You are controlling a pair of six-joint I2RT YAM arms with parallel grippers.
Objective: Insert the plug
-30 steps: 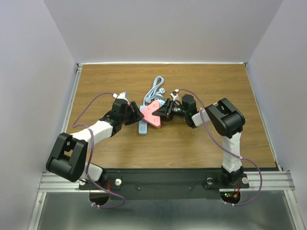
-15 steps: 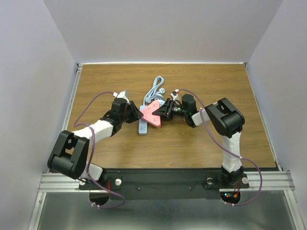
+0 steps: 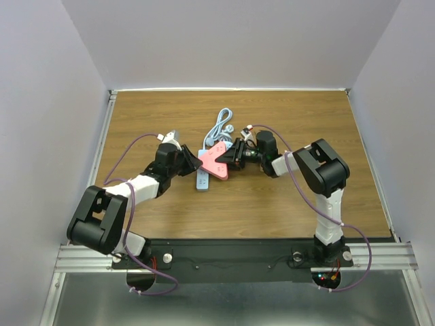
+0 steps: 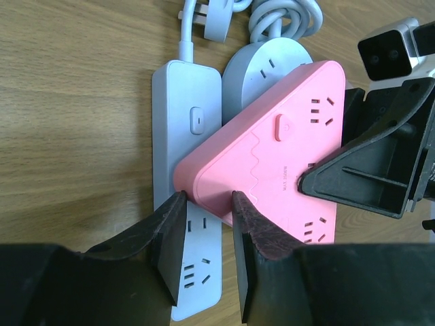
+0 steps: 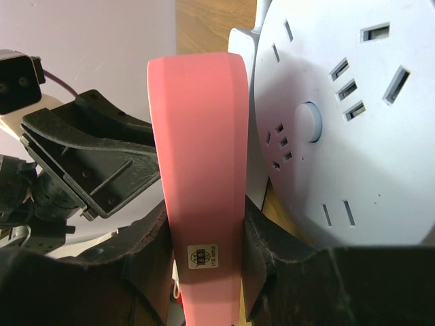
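Bare table (image 4: 68, 136) lies open to the left of the left gripper (image 4: 207, 200), whose fingers are closed on the left corner of the pink power strip (image 4: 272, 149). The strip's opposite edge is clamped by the right gripper (image 5: 204, 227), so that side is crowded. The plug (image 4: 207, 20), pale grey with its prongs bare, is seen ahead of the left fingers, beyond a long pale strip (image 4: 187, 122) and a round socket block (image 4: 262, 61), both partly covered by the pink one.

You see a wood-grain table (image 3: 156, 112) boxed by plain pale walls (image 3: 231, 41), evenly lit, a metal rail (image 3: 394, 257) along its near edge.
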